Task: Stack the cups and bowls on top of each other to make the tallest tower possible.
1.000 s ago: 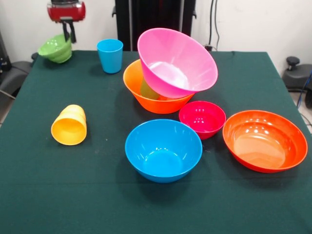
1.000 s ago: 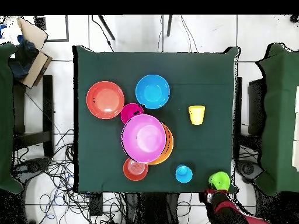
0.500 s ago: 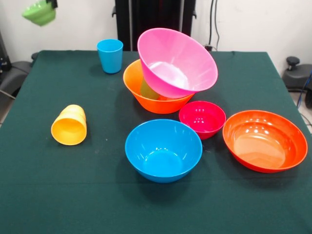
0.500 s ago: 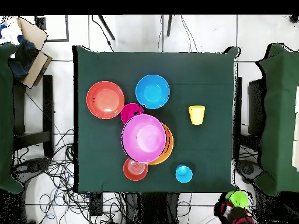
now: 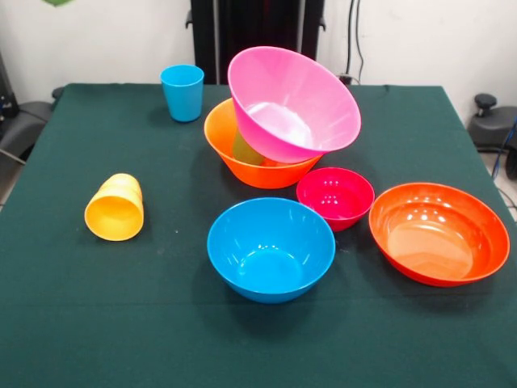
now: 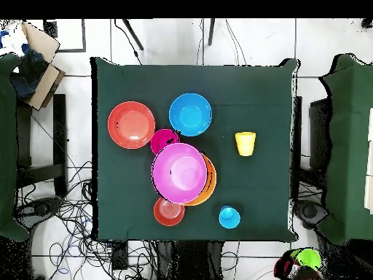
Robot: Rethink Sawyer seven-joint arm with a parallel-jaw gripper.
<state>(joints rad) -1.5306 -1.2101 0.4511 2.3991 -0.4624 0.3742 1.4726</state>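
A medium blue bowl (image 5: 271,249) sits upright nearest the front camera on the dark green tablecloth (image 5: 97,323), with a wide red-orange bowl (image 5: 439,233) well to its right and a small magenta bowl (image 5: 334,196) just behind and between the two, close enough to the blue bowl that contact cannot be judged. To the left, well apart from the bowls, a yellow-orange cup (image 5: 115,207) lies on its side with its mouth toward the camera. Behind the magenta bowl stands the tower: a big pink bowl (image 5: 292,103), glossy and tilted with its mouth turned toward the camera, resting inside the big orange bowl (image 5: 257,153), where a dull green patch shows against the orange wall, too hidden to identify. A blue cup (image 5: 182,92) stands upright near the table's far edge, left of the tower. The overhead view shows what the front view hides: a small orange-red bowl (image 6: 169,211) tucked against the tower on the robot's side, screened from the front camera by the pink bowl. That view also shows the small green bowl (image 6: 308,257) off the table entirely, beyond the corner on the robot's side, with the dark gripper (image 6: 293,267) right beside it; the front view catches only a green sliver at its top left edge. The gripper's grasp is closed on the green bowl. The tower stands well apart from the gripper.
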